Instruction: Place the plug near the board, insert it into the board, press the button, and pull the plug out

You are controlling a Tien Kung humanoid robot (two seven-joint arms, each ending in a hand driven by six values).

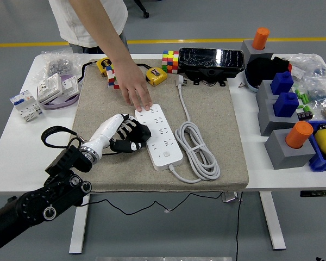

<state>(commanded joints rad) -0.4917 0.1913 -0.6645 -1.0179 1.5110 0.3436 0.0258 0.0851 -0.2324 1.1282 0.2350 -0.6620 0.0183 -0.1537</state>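
Beige mat (217, 130), left hand (127, 136) touching board (160, 136) edge

From my seat the mat (206, 103) reads as coarse, matt beige cloth, laid over a smooth white worktop (11, 152). The power strip (158, 136) looks like smooth white plastic with a faint sheen, and its coiled cable (198, 149) is soft grey-white rubbery sheathing. My left hand (127, 136) has a glossy white plastic shell with matt black fingers (131, 144); the arm behind it is dull black. The black box (211, 58) at the back is wrapped in shiny, wrinkled film. The grey blocks (285, 147) look matt, holding matt orange cylinders (299, 134) and blue pieces (286, 103).
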